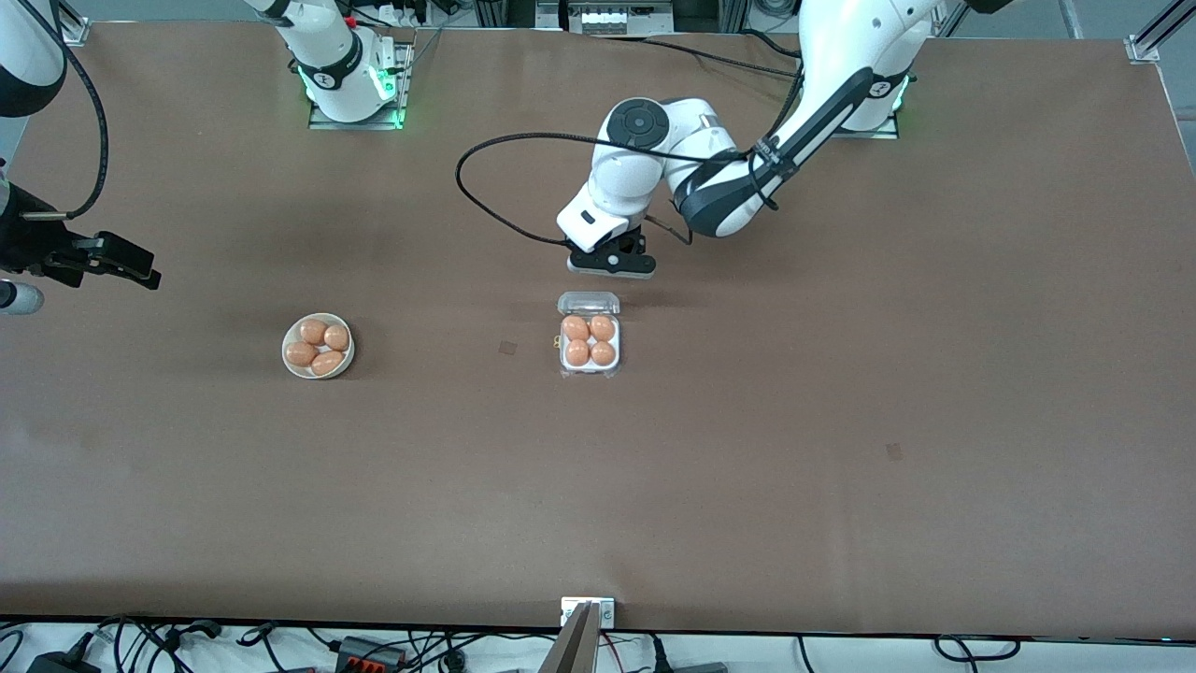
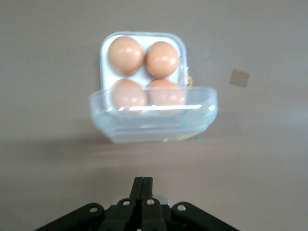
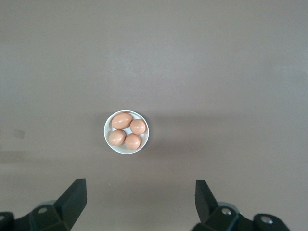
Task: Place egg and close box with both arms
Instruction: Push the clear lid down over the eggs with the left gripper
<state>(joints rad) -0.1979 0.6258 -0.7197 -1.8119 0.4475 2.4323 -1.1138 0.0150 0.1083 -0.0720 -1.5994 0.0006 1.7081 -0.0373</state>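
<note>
Box [image 1: 590, 344] mid-worktop, four cells filled with eggs, lid upright, ready for closing; left gripper [image 1: 612, 263] clenched empty, just by lid for push; right gripper [image 3: 139, 204] released, waits high over bowl [image 1: 319, 346] end.

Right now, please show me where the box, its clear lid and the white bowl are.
box [image 1: 590, 368], front view, white tray edge.
clear lid [image 2: 154, 125], left wrist view, middle of the raised lid.
white bowl [image 3: 144, 140], right wrist view, rim.

A large table [image 1: 841, 449] with a plain brown surface fills almost the whole frame. Two small darker square marks [image 1: 507, 348] are on it. Along the bottom edge, black cables [image 1: 374, 647] lie on a white floor. Green light glows at the upper left.
</note>
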